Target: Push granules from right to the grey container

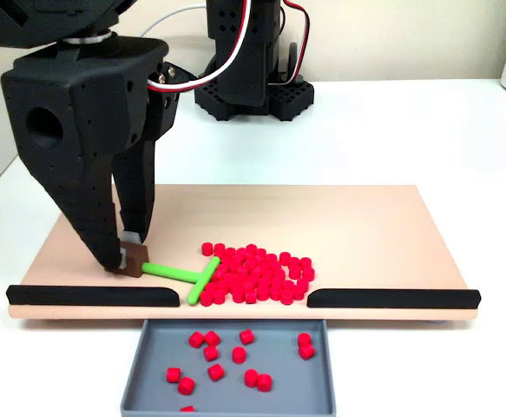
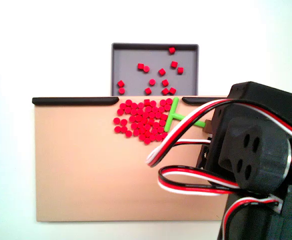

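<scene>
- The arm (image 1: 88, 113) leans down at the left of a fixed view, claw (image 1: 127, 256) closed on the brown end block of the green pusher (image 1: 187, 276).
- Granules (image 1: 257, 272) lie heaped against the pusher's crossbar on the tan board (image 1: 365, 226), by the gap between black strips (image 1: 92, 295).
- More granules sit in the grey container (image 1: 318, 382) below, on the white worktop (image 1: 426, 130).

Black two-finger gripper (image 1: 124, 258) clamps the brown block end of the green T-shaped pusher stick (image 1: 186, 276). Small red cylindrical granules (image 1: 257, 273) pile against its crossbar's right side; the shallow grey plastic tray (image 1: 228, 365), below, holds scattered granules.
</scene>
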Motion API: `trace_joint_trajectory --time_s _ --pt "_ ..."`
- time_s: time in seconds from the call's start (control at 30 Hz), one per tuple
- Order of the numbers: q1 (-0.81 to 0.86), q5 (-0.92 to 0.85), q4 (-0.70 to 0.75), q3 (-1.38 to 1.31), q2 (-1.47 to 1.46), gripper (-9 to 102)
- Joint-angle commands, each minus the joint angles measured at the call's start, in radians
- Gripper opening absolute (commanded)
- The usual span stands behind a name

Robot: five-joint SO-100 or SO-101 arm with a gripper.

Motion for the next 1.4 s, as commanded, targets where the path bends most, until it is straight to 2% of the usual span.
trace_joint_trajectory --time_s 0.0,1.37 --pt "-0.008 0.012 0.0 -0.011 0.025 0" --pt "-0.025 0.049 0.0 -0.011 0.026 0"
